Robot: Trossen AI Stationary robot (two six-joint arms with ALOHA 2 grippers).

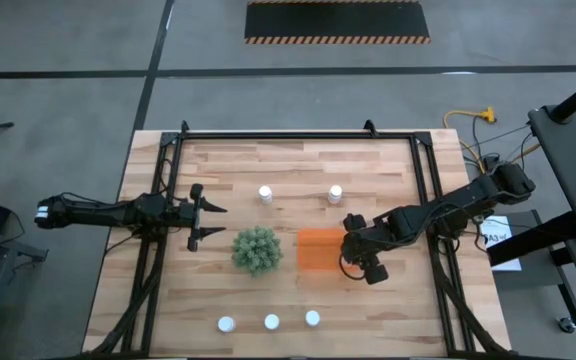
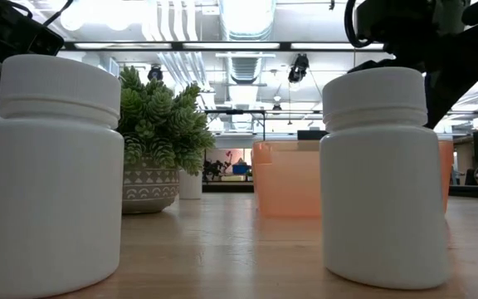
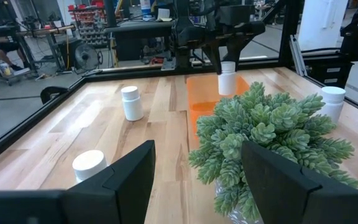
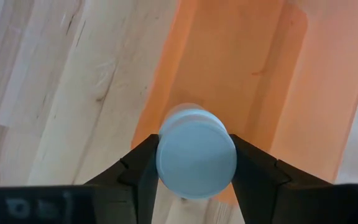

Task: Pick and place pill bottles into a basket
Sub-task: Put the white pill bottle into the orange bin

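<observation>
My right gripper [image 1: 351, 247] is shut on a white pill bottle [image 3: 227, 79] over the right end of the orange basket [image 1: 315, 250]. Two more bottles [image 1: 265, 194] [image 1: 335, 192] stand on their bases on the far half of the table. Three others [image 1: 226, 323] [image 1: 271, 321] [image 1: 312, 318] stand in a row near the front edge. My left gripper [image 1: 206, 210] waits open at the table's left, pointing level toward the green plant [image 1: 256, 250]. My right gripper pinches the bottle's round cap [image 4: 196, 155] between its two fingers, one on either side. The fingers [image 3: 219, 57] come from above, pointing steeply down. The bottle hangs upright below them over the basket [image 3: 211, 93]. I cannot tell whether its base touches the basket.
The potted plant [image 3: 263, 140] stands just left of the basket, in front of my left gripper. A dark metal frame [image 1: 168, 150] runs along the table's left, far and right sides. Bare wood lies between the plant and the front row of bottles.
</observation>
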